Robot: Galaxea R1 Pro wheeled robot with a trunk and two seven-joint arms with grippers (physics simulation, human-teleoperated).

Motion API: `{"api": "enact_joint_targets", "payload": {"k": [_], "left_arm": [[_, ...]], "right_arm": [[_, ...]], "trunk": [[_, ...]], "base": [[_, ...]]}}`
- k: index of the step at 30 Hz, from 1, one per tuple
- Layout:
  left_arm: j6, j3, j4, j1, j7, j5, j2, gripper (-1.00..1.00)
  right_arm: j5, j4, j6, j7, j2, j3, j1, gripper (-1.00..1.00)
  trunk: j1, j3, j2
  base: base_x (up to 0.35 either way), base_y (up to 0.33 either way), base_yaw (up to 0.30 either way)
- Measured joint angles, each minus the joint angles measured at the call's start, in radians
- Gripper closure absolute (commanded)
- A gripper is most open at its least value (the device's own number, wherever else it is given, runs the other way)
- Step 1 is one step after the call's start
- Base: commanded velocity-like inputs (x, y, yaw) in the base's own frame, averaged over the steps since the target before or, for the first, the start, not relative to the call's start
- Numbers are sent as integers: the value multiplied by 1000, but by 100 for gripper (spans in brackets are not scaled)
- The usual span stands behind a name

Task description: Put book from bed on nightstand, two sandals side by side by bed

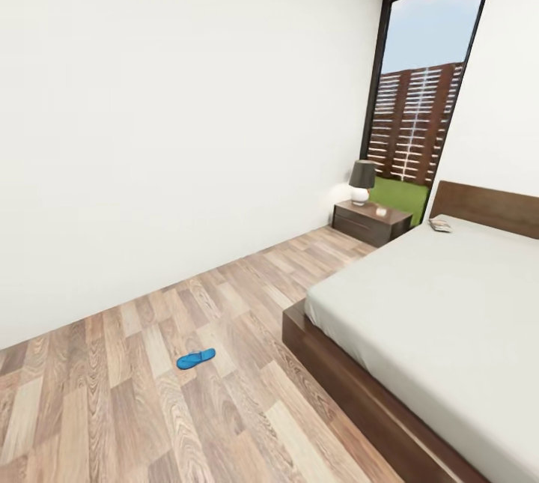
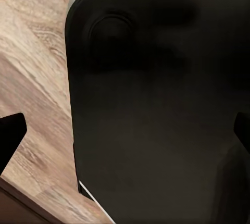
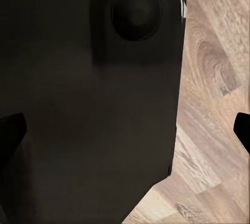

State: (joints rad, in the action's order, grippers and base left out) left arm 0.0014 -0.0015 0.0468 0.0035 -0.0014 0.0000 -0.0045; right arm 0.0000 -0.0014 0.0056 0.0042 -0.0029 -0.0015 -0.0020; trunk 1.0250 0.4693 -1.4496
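One blue sandal (image 1: 196,357) lies on the wood floor, left of the bed's foot corner and about a metre from it. The bed (image 1: 449,318) with its pale mattress and dark frame takes up the right side of the head view. Far up the mattress, near the headboard, lies the small book (image 1: 440,225). The dark nightstand (image 1: 370,222) stands beyond the bed, below the window. In the wrist views my left gripper (image 2: 125,133) and right gripper (image 3: 125,130) are open, with only a dark robot panel and floor behind the fingertips.
A lamp (image 1: 361,182) and a small white object (image 1: 381,211) sit on the nightstand. A white wall (image 1: 172,116) runs along the left. Between wall and bed lies a wide strip of plank floor (image 1: 247,296). The tall window (image 1: 423,93) shows a slatted fence.
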Motion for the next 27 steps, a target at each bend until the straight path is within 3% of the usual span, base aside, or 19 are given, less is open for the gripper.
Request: {"api": "enact_joint_targets", "payload": {"k": [27], "left_arm": [[1,0,4,0,0,1,-1,-100]], "right_arm": [[0,0,0,0,0,0,0,-100]], "trunk": [[0,0,0]], "base": [[0,0,293]]}}
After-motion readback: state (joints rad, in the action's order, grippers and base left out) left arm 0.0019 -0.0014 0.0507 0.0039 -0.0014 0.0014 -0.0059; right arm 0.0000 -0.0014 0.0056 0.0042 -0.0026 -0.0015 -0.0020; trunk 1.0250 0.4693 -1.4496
